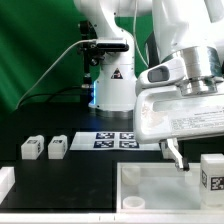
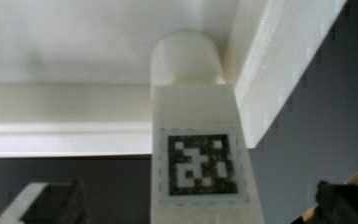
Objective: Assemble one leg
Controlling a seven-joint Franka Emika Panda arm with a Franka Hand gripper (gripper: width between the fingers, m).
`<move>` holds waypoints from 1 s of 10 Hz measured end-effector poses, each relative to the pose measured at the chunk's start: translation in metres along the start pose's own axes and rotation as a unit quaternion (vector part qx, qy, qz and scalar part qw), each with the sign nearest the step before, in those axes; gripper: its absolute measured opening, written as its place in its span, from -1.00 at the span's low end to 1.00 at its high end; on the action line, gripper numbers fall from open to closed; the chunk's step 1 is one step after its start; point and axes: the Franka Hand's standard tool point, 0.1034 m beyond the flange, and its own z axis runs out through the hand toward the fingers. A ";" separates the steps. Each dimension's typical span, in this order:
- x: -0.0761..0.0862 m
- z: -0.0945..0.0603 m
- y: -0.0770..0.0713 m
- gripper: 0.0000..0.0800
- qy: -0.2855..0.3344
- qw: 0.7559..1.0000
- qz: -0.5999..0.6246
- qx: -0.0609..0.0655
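Backdrop: green curtain (image 1: 40, 50) behind a black tabletop (image 1: 60, 175).
Legs: three small white tagged posts counted in the exterior view. Two legs sit side by side at 8 o'clock (image 1: 30, 148) (image 1: 57, 148). A third leg (image 1: 212, 172) stands upright at 4 o'clock, tag toward the camera.
Tray-like part: one, large, white and square, with a raised rim (image 1: 150, 172), at 5 o'clock.
Marker board: one (image 1: 110, 140), flat near the centre, just beyond the tray-like part.
Arm base: one (image 1: 110, 85), white, at 12 o'clock.
Gripper: one (image 1: 177, 155), low at 3 o'clock over the tray-like part's far rim. In the wrist view its dark fingers (image 2: 43, 200) are spread wide. A tagged leg (image 2: 202, 165) lies between them, clear of both, its rounded end near the rim. Nothing is held.
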 end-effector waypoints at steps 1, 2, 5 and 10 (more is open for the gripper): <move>0.000 0.000 0.000 0.62 0.000 1.000 0.000 0.000; 0.000 0.000 0.000 0.62 0.000 1.000 0.000 0.000; 0.000 0.000 0.000 0.62 0.000 1.000 0.000 0.000; 0.009 -0.002 -0.012 0.62 -0.121 0.992 0.010 0.026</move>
